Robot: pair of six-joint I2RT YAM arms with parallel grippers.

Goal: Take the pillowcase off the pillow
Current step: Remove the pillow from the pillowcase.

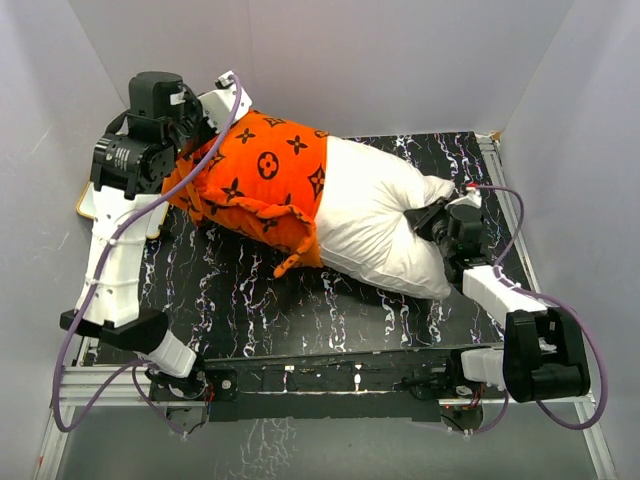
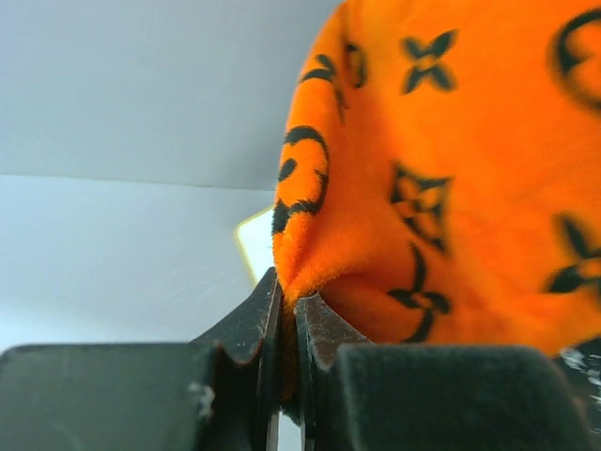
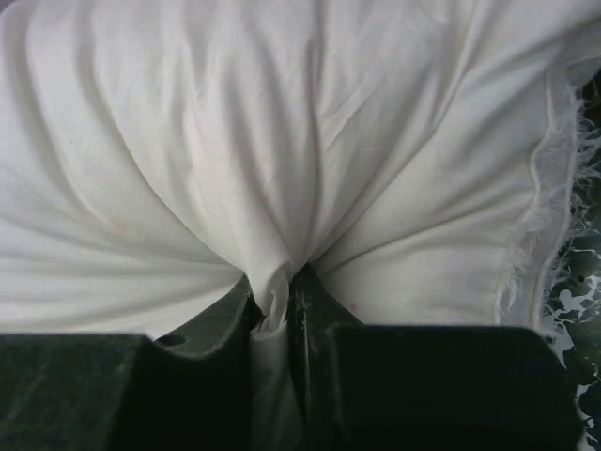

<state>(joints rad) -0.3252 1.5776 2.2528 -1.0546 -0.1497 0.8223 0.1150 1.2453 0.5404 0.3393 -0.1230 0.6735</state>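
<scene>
The orange pillowcase (image 1: 262, 180) with black motifs covers the left half of the white pillow (image 1: 375, 220), whose right half lies bare on the black marbled table. My left gripper (image 1: 192, 140) is shut on a fold of the pillowcase (image 2: 423, 169) at its far left end, the orange plush pinched between the jaws (image 2: 286, 305). My right gripper (image 1: 435, 222) is shut on a bunched fold of the pillow (image 3: 282, 141) at its right end, white cloth squeezed between the jaws (image 3: 277, 301).
A flat white board with a tan frame (image 1: 100, 205) lies at the left edge under the left arm. White walls close in the back and sides. The table's metal rail (image 1: 330, 380) runs along the near edge.
</scene>
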